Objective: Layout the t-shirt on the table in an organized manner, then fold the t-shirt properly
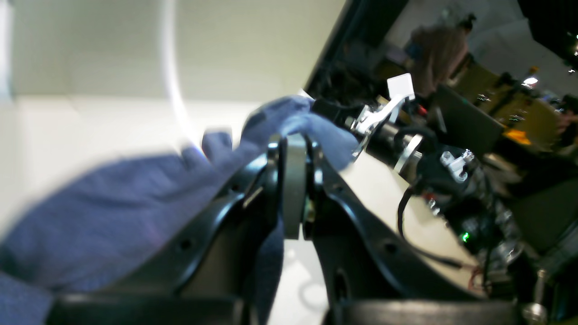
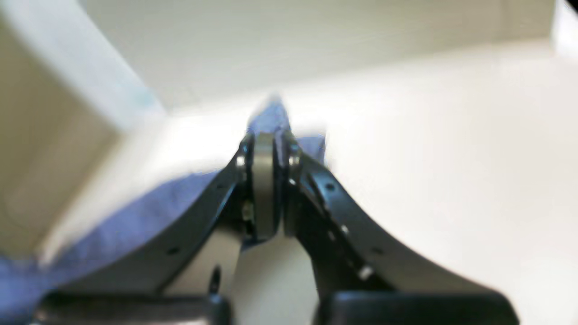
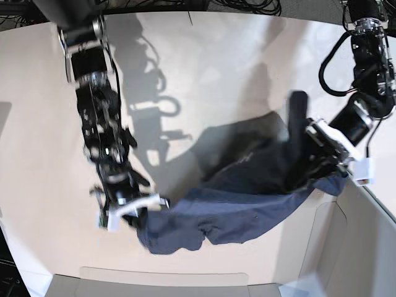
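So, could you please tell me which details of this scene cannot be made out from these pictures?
- White print on the dark navy-grey cotton t-shirt: not visible in any view; folds may hide it.
- Left tool grip depth: left wrist view, motion-blurred, cloth bunches around the tips.
- Right tool: right wrist view, blurred; the pinched part cannot be identified.
- Shirt's far edge: base view, hidden behind the left arm.
- Off-white table edge: cropped.

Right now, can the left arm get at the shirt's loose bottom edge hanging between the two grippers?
Probably not yet: the left gripper is shut on the t-shirt, as is the right gripper. It would have to let go first.
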